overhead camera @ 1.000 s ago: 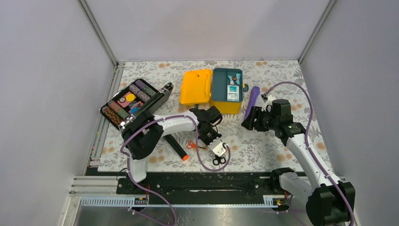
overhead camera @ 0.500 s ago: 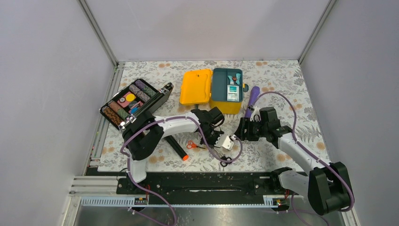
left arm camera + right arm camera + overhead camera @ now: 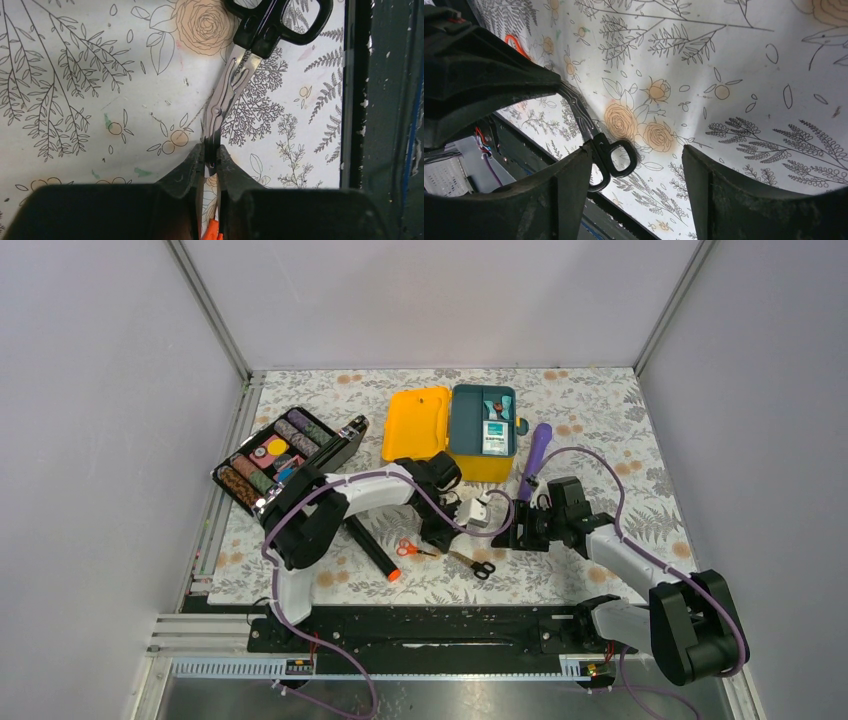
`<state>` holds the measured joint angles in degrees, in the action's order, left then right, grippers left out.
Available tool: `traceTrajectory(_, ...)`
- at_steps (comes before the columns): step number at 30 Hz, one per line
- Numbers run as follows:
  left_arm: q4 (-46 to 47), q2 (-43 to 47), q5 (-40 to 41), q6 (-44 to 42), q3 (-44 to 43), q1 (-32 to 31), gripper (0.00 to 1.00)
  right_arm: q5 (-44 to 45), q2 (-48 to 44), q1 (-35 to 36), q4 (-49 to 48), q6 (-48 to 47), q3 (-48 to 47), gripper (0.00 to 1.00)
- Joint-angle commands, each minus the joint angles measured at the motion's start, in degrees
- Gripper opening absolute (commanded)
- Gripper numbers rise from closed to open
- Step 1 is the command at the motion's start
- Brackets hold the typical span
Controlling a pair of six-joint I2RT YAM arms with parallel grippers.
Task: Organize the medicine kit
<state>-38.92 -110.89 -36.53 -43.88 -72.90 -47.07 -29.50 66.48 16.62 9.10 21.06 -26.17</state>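
With the left fingers [image 3: 192, 167] pinching the black scissors [image 3: 235, 85] by the blades, centre the open right fingers [image 3: 569, 195] on the handles before closing, then carry them to the medicine kit [image 3: 415, 425] at the desk's [image 3: 600, 400] twelve o'clock.

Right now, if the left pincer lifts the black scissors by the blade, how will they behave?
The scissors look like stiff metal, so probably no flopping. Held in the left pincer at the thin blade end, the heavier handles may swing down. Smooth steel could slip.
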Motion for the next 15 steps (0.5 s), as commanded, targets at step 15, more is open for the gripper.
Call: traceTrajectory(15,3.06,-4.86,-0.66,8.19,-0.32,3.0,0.0,-10.53,-3.39,0.34,-4.34,-0.85,2.67,0.78)
